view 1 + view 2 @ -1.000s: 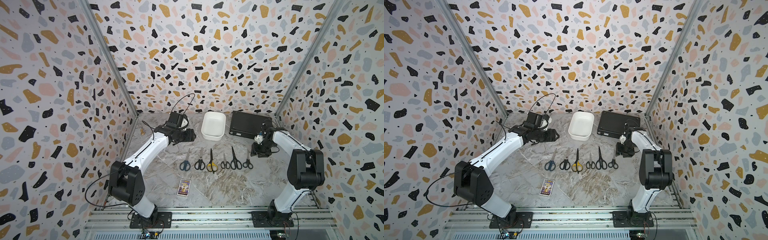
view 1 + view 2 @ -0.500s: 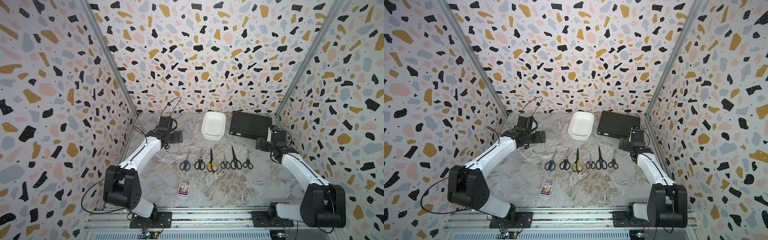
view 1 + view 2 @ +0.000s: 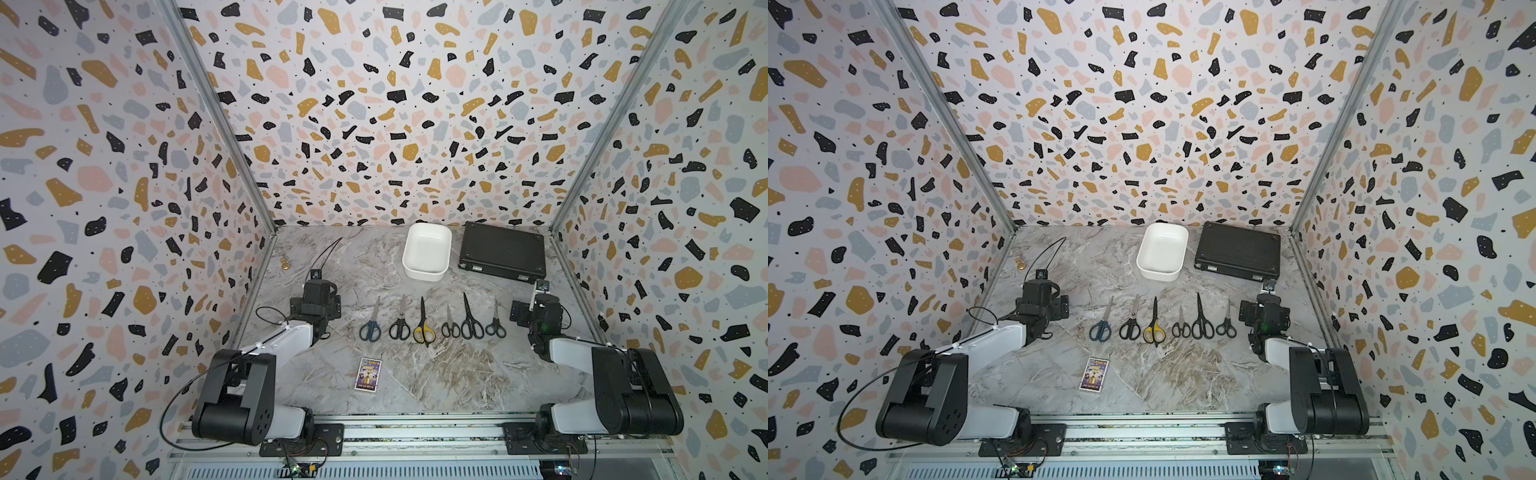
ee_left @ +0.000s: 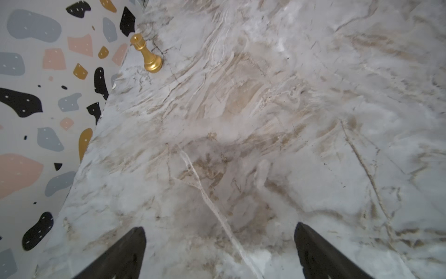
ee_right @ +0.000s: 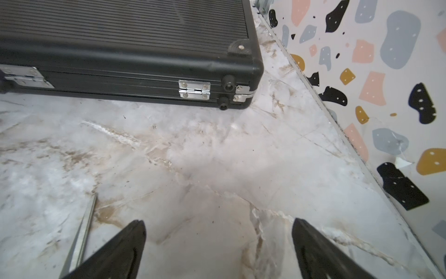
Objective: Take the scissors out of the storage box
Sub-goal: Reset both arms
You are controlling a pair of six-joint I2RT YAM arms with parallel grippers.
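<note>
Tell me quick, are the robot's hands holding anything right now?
Left gripper: open, holding nothing.
Right gripper: open, holding nothing.

You have the left arm (image 3: 286, 340) and right arm (image 3: 573, 353) built alike: white link shells between bulky black joint housings, each on a black base plate (image 3: 328, 438) along a silver rail (image 3: 415, 432). A black cable (image 3: 161, 417) loops out at 9 o'clock of the left shoulder. Left gripper (image 4: 219, 225) and right gripper (image 5: 218, 219) carry matt black, tapering wedge fingers.
</note>
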